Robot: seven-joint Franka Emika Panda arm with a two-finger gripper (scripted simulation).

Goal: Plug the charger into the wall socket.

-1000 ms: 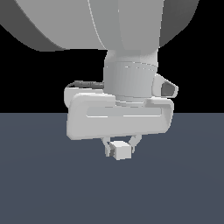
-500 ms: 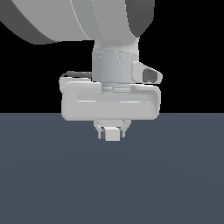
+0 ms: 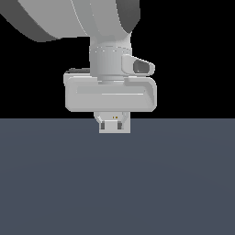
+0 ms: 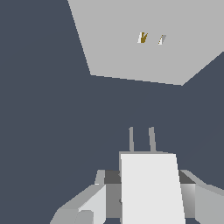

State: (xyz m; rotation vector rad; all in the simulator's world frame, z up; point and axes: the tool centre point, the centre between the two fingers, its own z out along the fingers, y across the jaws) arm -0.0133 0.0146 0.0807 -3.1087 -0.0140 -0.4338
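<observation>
Gripper (image 4: 144,199) clamped on charger (image 4: 151,188), one finger (image 4: 89,203) on each flank of the block. Two thin prongs (image 4: 141,139) stick out of charger's front face, pointing toward wall socket (image 4: 144,48). Clear gap between prong tips and plate, dark floor (image 4: 43,122) visible between. Socket's two small orange slots (image 4: 151,38) sit roughly in line with prongs. Exterior view: gripper (image 3: 114,124) low over floor (image 3: 114,183), socket plate (image 3: 114,125) behind the fingers, charger not separable there.
</observation>
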